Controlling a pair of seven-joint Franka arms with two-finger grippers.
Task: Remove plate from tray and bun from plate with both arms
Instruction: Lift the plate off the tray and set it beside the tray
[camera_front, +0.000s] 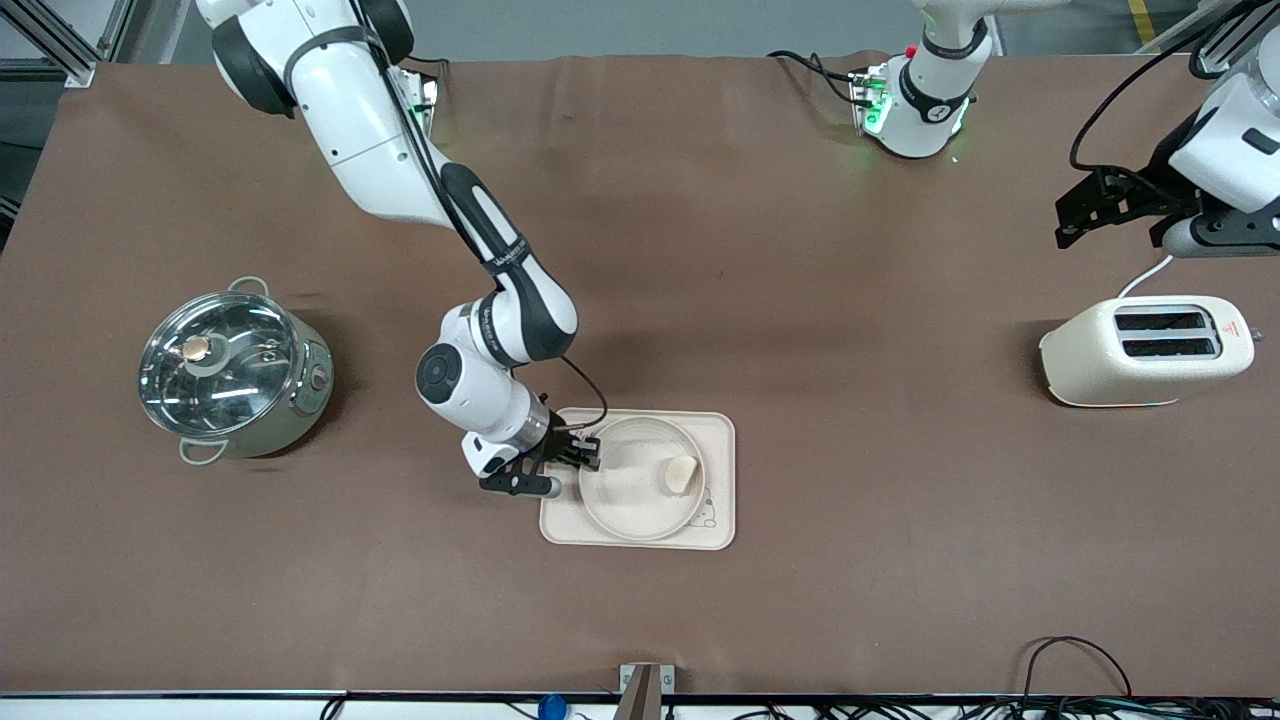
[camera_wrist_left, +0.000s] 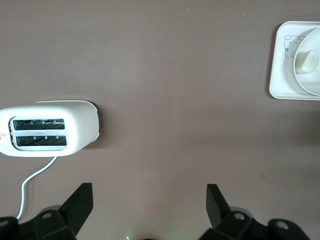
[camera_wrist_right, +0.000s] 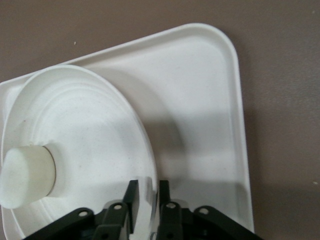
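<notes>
Seemingly tilted cream plate (camera_front: 632, 495), rim between closing fingers

In the left wrist view the plate (camera_wrist_left: 311, 75) and its tray (camera_wrist_left: 280, 75) run off the picture's edge, and only the tips of the left gripper (camera_wrist_left: 150, 210) show. The right wrist view crops the bun (camera_wrist_right: 25, 175). The left arm (camera_front: 1225, 150) leaves the front view.

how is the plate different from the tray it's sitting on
The plate is round; the tray is rectangular with rounded corners. The plate holds the bun and has its rim between the right gripper's closing fingers; the tray carries the plate and bears a small animal drawing. Both are cream-white.
</notes>
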